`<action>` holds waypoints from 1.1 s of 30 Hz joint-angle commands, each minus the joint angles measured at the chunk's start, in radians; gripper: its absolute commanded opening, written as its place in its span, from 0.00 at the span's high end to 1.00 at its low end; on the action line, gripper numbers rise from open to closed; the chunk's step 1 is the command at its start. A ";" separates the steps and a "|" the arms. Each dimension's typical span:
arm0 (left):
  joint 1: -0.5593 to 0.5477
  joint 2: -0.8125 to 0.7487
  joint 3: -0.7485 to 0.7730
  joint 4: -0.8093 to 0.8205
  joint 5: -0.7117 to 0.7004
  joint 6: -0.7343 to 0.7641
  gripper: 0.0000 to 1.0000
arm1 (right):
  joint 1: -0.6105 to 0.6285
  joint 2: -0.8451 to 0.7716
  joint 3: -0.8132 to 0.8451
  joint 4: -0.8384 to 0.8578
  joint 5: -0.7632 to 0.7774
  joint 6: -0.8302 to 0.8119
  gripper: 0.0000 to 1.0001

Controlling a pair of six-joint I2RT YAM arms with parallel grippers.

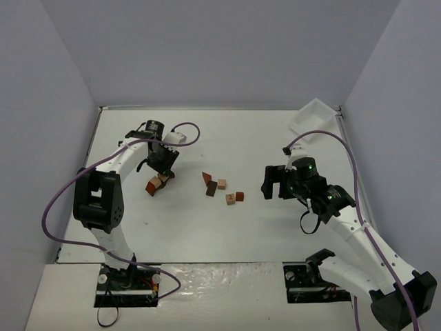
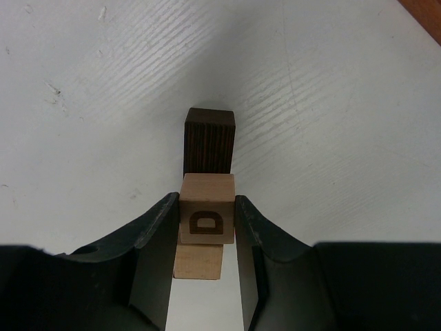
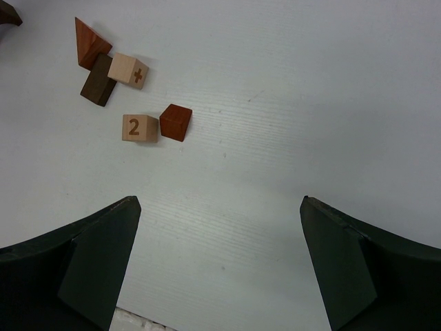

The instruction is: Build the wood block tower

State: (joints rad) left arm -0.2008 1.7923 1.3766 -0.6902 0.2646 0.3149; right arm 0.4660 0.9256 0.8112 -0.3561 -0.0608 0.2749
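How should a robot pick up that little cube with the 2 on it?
From above, I'd judge, with the fingers of the right gripper on the near and far faces of the 2 cube: it lies flat, those faces look free, and a red-brown cube crowds its right side.

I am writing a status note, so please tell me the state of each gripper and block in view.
left gripper, shut on the D cube.
D cube, clamped by the left gripper.
dark block, lying flat on the table.
right gripper, open, empty.
2 cube, loose on the table, digit up.
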 commanded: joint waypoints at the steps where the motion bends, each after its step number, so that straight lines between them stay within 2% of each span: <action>1: 0.006 -0.011 0.010 0.021 0.007 0.029 1.00 | 0.000 0.007 0.028 0.037 -0.012 -0.015 0.01; 33: 0.017 -0.031 -0.022 0.036 0.009 0.081 0.99 | 0.000 0.006 0.022 0.037 -0.017 -0.014 0.01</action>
State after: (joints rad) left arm -0.1984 1.8028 1.3629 -0.6701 0.2682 0.3647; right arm 0.4660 0.9260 0.8112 -0.3561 -0.0612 0.2748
